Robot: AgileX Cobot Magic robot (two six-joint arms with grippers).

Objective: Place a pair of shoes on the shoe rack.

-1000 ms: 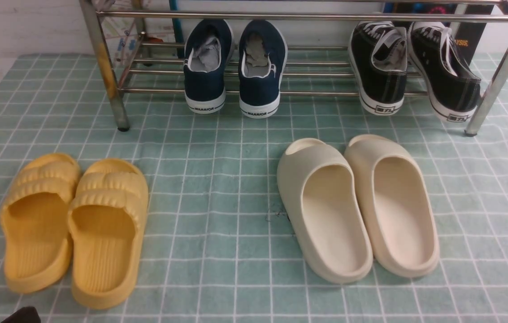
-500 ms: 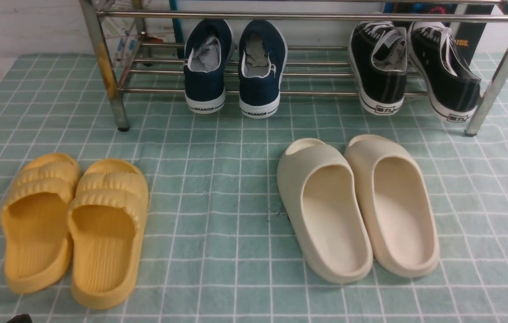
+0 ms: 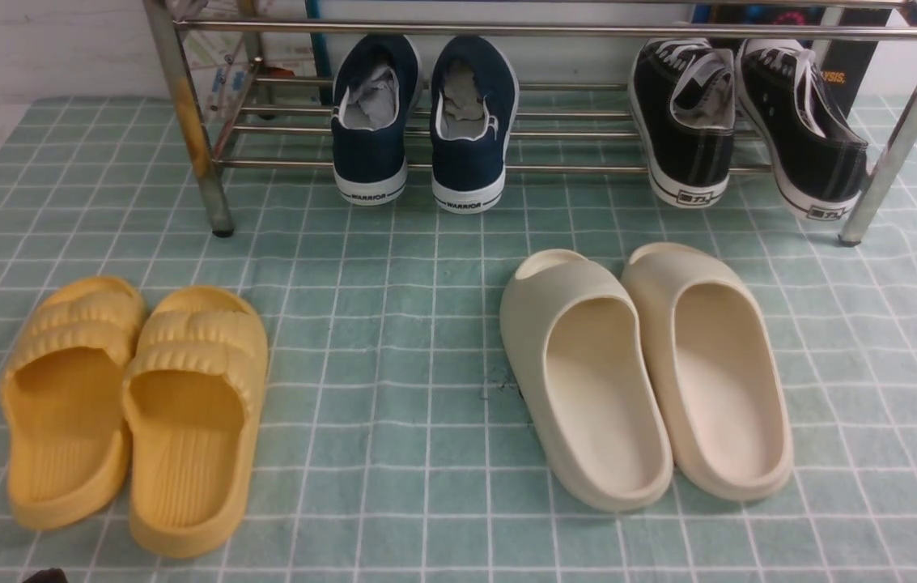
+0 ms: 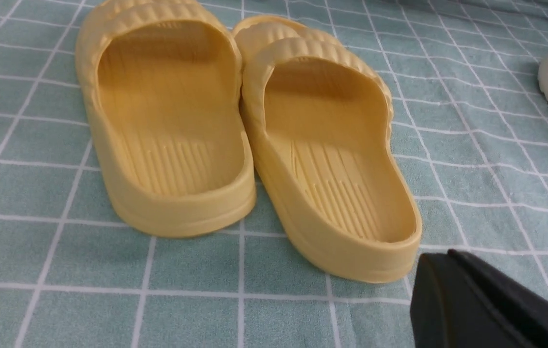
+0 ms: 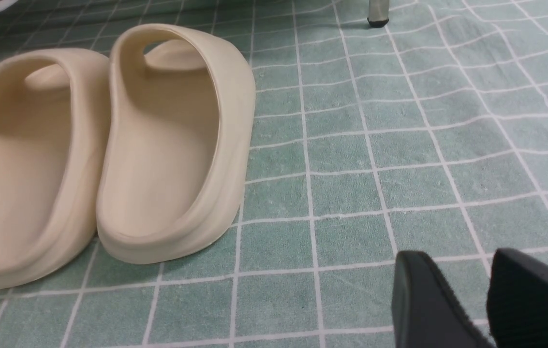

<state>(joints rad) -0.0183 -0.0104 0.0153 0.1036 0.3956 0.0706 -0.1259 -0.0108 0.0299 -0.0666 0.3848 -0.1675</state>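
The two navy blue slip-ons stand side by side, heels toward me, on the lower bars of the chrome shoe rack (image 3: pixel 555 31): the left shoe (image 3: pixel 369 121) and the right shoe (image 3: pixel 470 121). Nothing holds them. My left gripper (image 4: pixel 440 258) is low over the mat near the heel of the yellow slides, its black fingers pressed together and empty; only its tip shows in the front view (image 3: pixel 45 576). My right gripper (image 5: pixel 462 263) has a gap between its fingers, is empty, and hovers over bare mat beside the cream slides. Neither gripper is near the rack.
A pair of yellow slides (image 3: pixel 134 405) lies front left, also in the left wrist view (image 4: pixel 254 145). A pair of cream slides (image 3: pixel 644 372) lies centre right, also in the right wrist view (image 5: pixel 109 154). Black lace-up sneakers (image 3: pixel 749 121) sit on the rack's right side. A rack leg (image 5: pixel 378 12) stands on the green checked mat.
The black tip of my left gripper at the front view's bottom left edge has drawn back and shows less. The shoes have not moved.
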